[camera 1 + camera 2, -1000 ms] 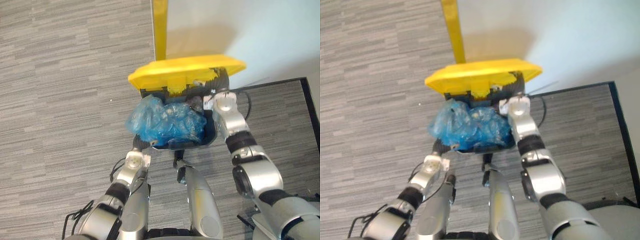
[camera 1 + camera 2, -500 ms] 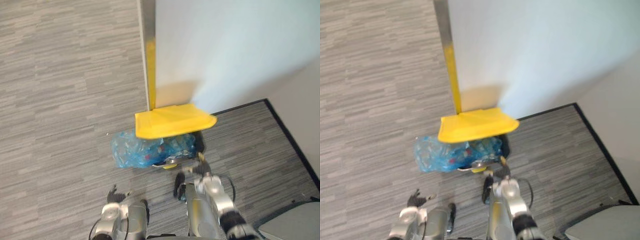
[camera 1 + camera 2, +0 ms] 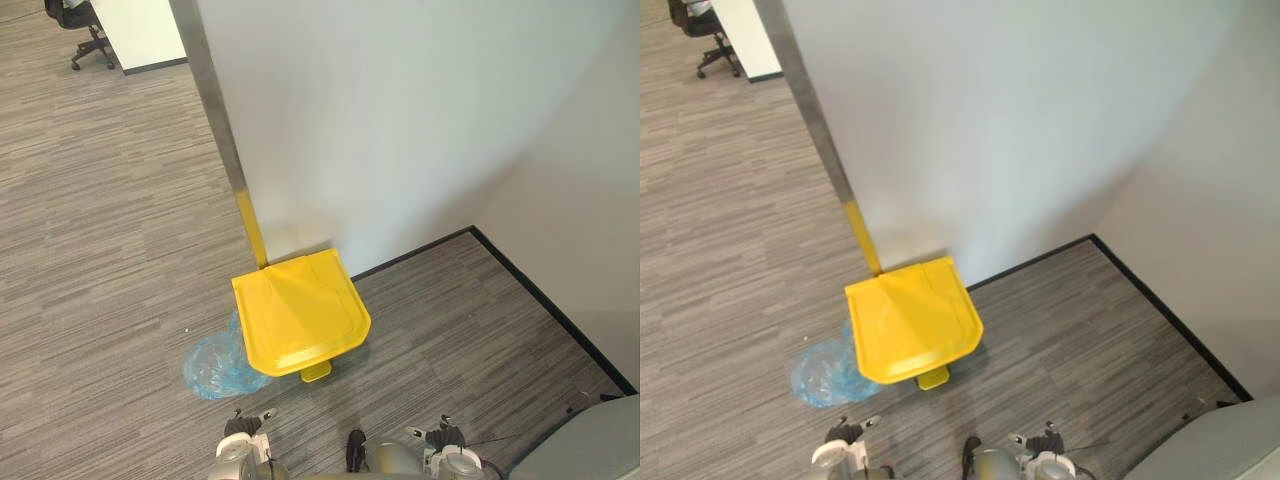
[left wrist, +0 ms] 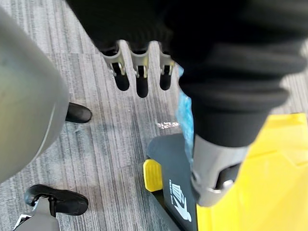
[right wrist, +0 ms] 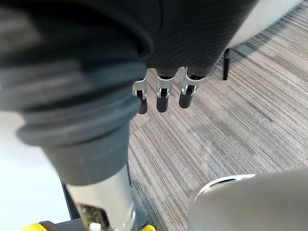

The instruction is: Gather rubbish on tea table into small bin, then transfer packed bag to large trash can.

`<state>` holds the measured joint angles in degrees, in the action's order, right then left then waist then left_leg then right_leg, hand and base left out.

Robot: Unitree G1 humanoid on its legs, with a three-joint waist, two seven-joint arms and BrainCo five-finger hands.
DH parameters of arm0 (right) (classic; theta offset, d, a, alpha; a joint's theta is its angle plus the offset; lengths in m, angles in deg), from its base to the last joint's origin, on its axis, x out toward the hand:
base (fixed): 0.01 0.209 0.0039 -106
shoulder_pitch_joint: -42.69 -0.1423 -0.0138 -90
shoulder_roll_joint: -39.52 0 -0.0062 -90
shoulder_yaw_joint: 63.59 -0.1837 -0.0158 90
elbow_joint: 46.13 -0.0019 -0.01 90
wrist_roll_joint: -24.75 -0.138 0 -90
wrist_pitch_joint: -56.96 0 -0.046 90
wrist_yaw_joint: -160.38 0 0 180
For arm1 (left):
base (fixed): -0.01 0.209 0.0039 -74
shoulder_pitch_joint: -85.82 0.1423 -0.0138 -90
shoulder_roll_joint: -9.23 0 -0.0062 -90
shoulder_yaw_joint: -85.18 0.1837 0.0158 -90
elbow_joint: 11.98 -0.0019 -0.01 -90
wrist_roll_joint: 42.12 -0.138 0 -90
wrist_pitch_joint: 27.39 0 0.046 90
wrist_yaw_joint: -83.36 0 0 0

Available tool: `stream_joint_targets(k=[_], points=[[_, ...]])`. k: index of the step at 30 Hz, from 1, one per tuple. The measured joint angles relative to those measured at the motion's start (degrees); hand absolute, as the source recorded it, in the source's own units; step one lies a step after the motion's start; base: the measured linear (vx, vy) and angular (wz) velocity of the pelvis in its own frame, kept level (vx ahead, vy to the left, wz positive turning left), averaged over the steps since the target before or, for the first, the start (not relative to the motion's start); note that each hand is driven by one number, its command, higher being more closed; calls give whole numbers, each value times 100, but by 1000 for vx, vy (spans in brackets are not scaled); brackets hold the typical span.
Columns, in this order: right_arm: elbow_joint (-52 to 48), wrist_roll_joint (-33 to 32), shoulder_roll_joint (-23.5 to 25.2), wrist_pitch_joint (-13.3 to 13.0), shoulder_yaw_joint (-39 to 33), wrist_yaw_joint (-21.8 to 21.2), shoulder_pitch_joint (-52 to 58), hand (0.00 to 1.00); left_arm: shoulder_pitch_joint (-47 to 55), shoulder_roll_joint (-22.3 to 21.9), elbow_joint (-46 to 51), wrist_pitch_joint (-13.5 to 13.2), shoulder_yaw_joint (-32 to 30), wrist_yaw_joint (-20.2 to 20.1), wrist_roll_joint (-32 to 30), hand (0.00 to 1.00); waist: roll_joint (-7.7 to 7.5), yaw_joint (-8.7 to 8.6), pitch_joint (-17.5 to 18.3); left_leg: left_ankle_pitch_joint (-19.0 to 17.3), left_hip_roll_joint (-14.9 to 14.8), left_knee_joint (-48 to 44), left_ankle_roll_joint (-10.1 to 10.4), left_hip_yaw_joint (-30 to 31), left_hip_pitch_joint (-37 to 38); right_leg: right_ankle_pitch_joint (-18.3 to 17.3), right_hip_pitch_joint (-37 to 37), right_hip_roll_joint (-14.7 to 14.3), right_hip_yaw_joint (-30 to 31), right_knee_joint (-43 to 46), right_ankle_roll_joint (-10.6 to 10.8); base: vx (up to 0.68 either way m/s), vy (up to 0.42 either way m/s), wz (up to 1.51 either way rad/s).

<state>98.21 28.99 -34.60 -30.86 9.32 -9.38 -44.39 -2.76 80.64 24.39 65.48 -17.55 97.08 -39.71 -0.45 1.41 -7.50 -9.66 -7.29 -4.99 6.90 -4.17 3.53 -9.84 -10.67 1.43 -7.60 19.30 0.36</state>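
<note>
Packed blue bag (image 3: 212, 365) bulges out left of the large trash can (image 4: 171, 166) under its yellow lid (image 3: 300, 325). The left hand (image 4: 137, 79) and right hand (image 5: 162, 96) hang slack and empty nearby. Unsupported, the bag may slide out or tear.

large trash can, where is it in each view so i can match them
Left eye view: large trash can, lid shut, below centre by the wall's corner.
Right eye view: same, left of centre.
Left wrist view: dark body and yellow lid beside the left robot hand.
Right wrist view: a yellow sliver past the right robot hand, likely the lid.
Shared landmark: the yellow pedal at its front.
</note>
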Motion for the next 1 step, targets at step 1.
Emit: stream_joint_targets(k=[1], points=[[45, -21, -1, 3, -34, -1, -16, 0, -10, 5, -18, 0, -3, 0, 0, 0, -1, 0, -4, 8, 2, 22, -8, 0, 35, 13, 35, -1, -1, -33, 5, 5, 32, 6]])
